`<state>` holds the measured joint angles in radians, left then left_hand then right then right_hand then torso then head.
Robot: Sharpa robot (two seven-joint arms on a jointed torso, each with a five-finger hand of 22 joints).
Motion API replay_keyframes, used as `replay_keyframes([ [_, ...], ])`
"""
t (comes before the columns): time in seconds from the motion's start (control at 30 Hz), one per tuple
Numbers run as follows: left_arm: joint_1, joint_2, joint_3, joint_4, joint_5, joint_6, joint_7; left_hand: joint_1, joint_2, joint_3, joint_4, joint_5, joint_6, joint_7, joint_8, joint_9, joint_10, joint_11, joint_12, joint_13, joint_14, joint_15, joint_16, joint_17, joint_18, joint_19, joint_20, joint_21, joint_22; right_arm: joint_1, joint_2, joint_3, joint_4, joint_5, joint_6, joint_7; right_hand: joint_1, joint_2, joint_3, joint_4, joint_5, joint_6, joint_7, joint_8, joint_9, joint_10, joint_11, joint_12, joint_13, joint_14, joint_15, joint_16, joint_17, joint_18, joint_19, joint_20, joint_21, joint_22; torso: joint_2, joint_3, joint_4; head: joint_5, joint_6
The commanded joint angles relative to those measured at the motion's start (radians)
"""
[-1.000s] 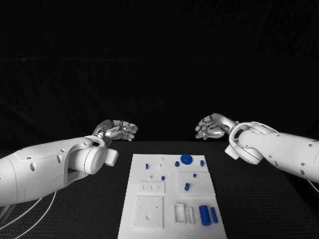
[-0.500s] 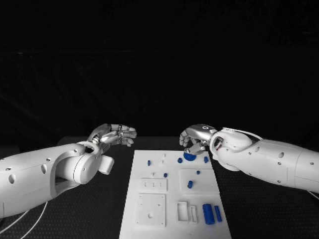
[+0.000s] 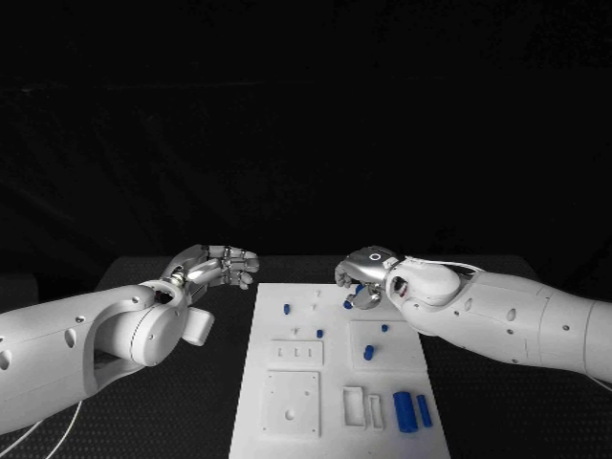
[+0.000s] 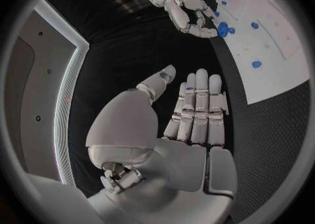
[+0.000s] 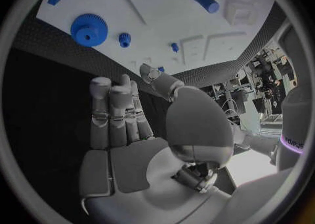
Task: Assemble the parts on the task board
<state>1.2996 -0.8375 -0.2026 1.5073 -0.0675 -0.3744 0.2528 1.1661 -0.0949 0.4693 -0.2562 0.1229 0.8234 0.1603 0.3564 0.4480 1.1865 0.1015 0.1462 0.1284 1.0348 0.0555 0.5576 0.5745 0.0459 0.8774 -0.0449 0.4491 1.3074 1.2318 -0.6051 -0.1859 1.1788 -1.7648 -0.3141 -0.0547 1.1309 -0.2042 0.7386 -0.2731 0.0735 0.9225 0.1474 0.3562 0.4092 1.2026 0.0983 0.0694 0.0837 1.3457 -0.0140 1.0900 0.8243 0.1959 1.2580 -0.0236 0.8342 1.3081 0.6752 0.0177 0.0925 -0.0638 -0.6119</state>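
A white task board (image 3: pixel 337 382) lies on the black table (image 3: pixel 182 421). The right hand (image 3: pixel 364 277) hovers over the board's far edge above a blue gear (image 5: pixel 88 29), fingers (image 5: pixel 112 111) apart, holding nothing. The left hand (image 3: pixel 217 266) hovers beside the board, fingers (image 4: pixel 197 108) straight and empty.

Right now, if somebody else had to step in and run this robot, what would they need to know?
Left hand: holds nothing, fingers apart, hovering off the left side of the white task board.
Right hand: holds nothing, fingers apart, hovering over the board's far end, just above the round blue toothed gear.
Parts: the gear and several small blue pegs sit at the far end; two longer blue cylinders lie at the near right corner.
Done: no sign of assembly yet that I can tell.
Left: probably grasp the gear first, then fit the remaining parts.
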Motion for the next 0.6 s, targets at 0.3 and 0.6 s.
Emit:
replay_keyframes([
  [0.3,0.006,-0.003,0.001,0.011,-0.006,0.029,0.005,-0.015,-0.002,0.003,-0.010,0.003,0.003,0.005,-0.006,-0.002,0.001,0.003,-0.010,-0.002,-0.001,0.000,-0.007,0.004,0.016,-0.007,0.000,0.006,0.023,-0.010,0.014,0.000,-0.026,-0.082,0.020,-0.047,0.001,-0.022,0.013,0.006,-0.012,-0.007,0.002,-0.008,-0.005,-0.012,0.005,-0.004,-0.006,-0.009,0.004,0.014,-0.010,0.066,0.014,-0.004,0.015,0.023,0.031,-0.0009,0.0176,-0.014,0.003],
  [0.6,0.006,0.004,0.001,0.004,-0.006,0.033,0.003,-0.021,-0.003,0.005,-0.011,0.002,0.002,0.007,-0.008,-0.003,0.000,0.005,-0.014,-0.002,-0.001,0.001,-0.008,0.005,0.016,-0.008,0.001,0.008,0.023,-0.012,0.015,0.000,-0.039,-0.094,0.028,-0.053,-0.002,-0.029,0.015,0.010,-0.016,-0.010,0.002,-0.011,-0.007,-0.016,0.007,-0.004,-0.009,-0.011,0.005,0.019,-0.014,0.066,0.013,-0.003,0.020,0.022,0.045,-0.0008,0.0210,-0.016,0.003],
])
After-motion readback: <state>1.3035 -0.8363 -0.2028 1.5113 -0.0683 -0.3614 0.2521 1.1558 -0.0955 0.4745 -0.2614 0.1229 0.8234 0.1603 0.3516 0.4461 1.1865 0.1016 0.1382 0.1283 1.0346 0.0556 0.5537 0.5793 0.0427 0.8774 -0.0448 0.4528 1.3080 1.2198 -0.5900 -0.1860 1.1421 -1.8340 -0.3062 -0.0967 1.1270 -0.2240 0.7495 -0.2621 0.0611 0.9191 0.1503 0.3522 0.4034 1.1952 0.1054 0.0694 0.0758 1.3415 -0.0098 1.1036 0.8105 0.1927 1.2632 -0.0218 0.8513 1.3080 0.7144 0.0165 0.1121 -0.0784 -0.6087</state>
